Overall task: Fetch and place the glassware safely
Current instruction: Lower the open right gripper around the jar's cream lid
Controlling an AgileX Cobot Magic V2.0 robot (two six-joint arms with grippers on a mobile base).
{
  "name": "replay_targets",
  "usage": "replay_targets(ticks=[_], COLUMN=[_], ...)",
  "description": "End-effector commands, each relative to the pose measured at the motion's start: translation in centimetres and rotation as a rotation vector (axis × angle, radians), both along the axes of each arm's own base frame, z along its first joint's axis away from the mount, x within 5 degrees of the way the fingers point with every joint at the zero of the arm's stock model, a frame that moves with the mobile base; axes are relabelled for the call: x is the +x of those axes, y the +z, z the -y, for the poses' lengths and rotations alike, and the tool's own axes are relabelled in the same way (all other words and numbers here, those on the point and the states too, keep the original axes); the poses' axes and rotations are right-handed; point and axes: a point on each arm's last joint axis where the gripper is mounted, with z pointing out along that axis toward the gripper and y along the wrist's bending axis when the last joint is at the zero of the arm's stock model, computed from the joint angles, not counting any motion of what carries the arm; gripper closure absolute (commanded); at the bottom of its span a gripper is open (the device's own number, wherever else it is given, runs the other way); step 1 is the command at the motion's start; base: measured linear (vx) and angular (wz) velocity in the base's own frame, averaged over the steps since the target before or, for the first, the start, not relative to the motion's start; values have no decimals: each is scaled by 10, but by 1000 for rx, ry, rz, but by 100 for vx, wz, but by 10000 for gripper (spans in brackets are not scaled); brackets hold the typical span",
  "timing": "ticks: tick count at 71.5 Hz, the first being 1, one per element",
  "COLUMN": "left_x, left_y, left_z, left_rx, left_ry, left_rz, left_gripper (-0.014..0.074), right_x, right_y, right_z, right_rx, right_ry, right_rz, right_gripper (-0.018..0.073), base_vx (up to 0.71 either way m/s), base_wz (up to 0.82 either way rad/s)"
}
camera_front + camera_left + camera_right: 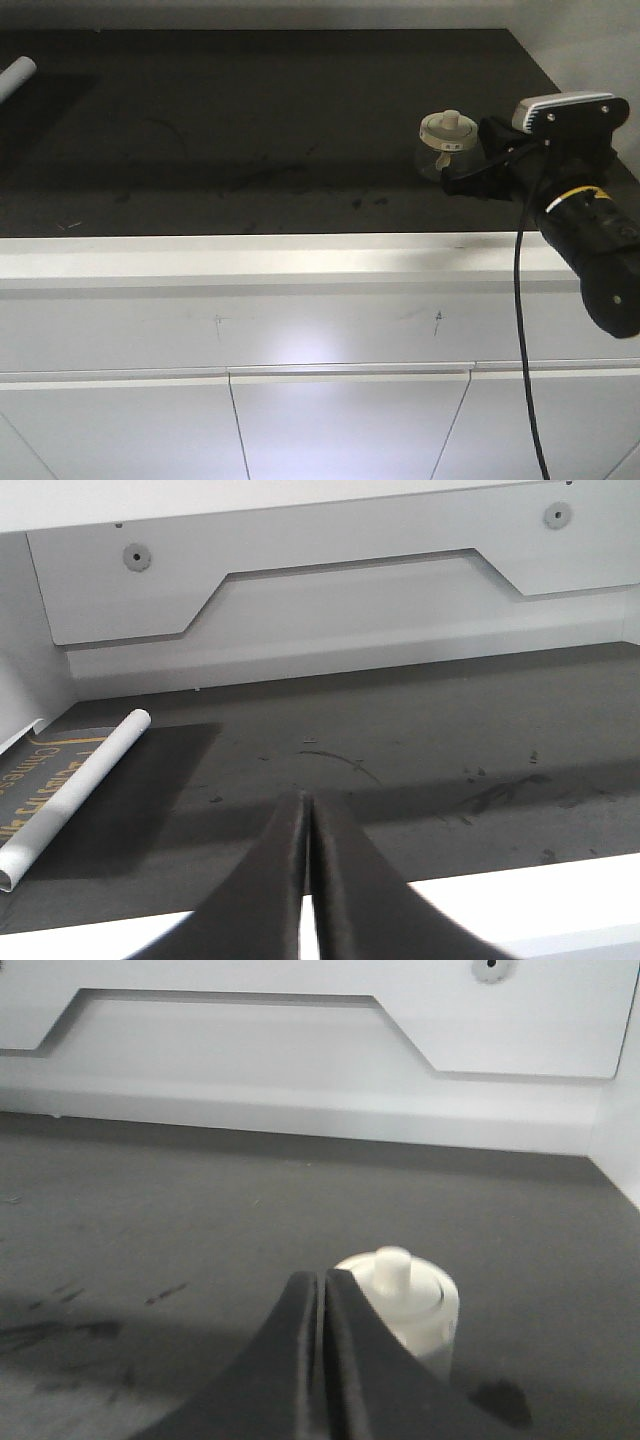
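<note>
On the dark surface (pixel 250 130), right hand (pixel 322 1278) (fingers (pixel 290 1360) pressed together, empty) is hovering beside the glass jar (pixel 447 140); needs opening wide b4 gripping.

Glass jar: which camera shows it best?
The exterior front-facing view: the jar shows lid, knob and clear body, beside the right gripper. The right wrist view shows mostly its lid and knob behind the shut gripper; the left wrist view misses it.

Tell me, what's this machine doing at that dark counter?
A two-armed robot is going after a small lidded glass jar standing on the dark countertop. Its right gripper is right next to the jar with jaws shut, not holding it. The left gripper, also shut, hangs by the countertop's front edge.
</note>
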Motion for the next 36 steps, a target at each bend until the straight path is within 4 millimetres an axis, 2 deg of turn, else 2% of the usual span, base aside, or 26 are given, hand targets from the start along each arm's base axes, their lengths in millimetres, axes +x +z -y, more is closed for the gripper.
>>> replay_targets(ticks=[1,12,23,31,36], left_x=[0,0,0,0,0], left_y=[14,14,14,14,14], left_z=[0,0,0,0,0], left_rx=[-14,-14,-14,-14,-14], left_ry=[-3,-3,-3,-3,-3], left_rz=[89,89,89,89,89], left_gripper=[603,603,603,603,603], right_x=[16,49,72,84,91], right_y=[31,30,25,22,22], right_z=[-3,-10,-12,-3,6], right_rx=[5,1,12,10,12], right_ry=[-3,-3,-20,-47,-70], right_rz=[147,130,93,81,83], right_gripper=[561,560,538,460,372], base_vx=[0,0,0,0,0], base_wz=[0,0,0,0,0])
